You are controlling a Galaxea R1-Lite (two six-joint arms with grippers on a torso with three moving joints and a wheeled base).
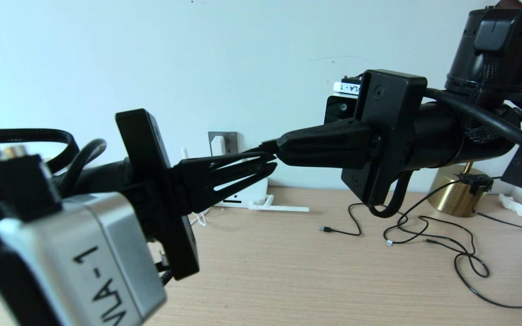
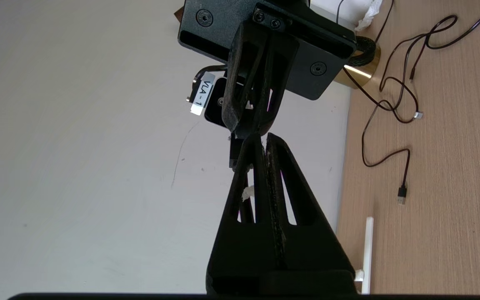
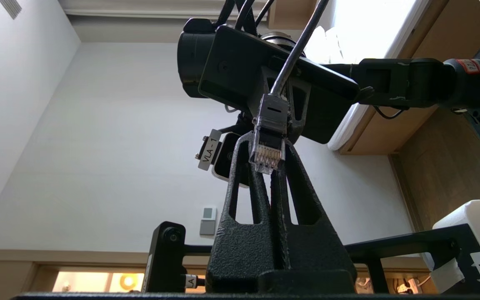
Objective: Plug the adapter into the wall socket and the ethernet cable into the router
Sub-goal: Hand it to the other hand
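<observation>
From the left, the left gripper (image 1: 268,164) reached out level above the desk (image 1: 288,271), its black slotted fingers (image 2: 261,175) pressed together, tip to tip with the right gripper (image 1: 283,147) that came in from the other side. Between the two tips sat the ethernet cable (image 3: 296,54), its clear-tipped connector (image 3: 268,143) with gold contacts showing plainly in the right wrist view, lying against the meeting fingertips while the black cable ran back past the left arm. Both claws were clenched; the left one had its fingers closed at the connector, though whether the right one truly pinched it too I could not tell. Behind the tips, on the pale wall, was the wall socket (image 1: 223,141), with the adapter (image 1: 218,145) seated in it as a small white block. Below that, against the wall, lay the router (image 1: 252,194), mostly hidden by the left fingers, with one white antenna (image 1: 283,207) lying flat on the wood beside it. Further right, thin black cords (image 1: 442,244) looped loosely across the desk, one ending in a small plug (image 1: 326,229) well apart from the router. At the far right a brass base (image 1: 453,192) stood near the wall, with a crumpled white tissue (image 1: 519,206) just beyond it.
</observation>
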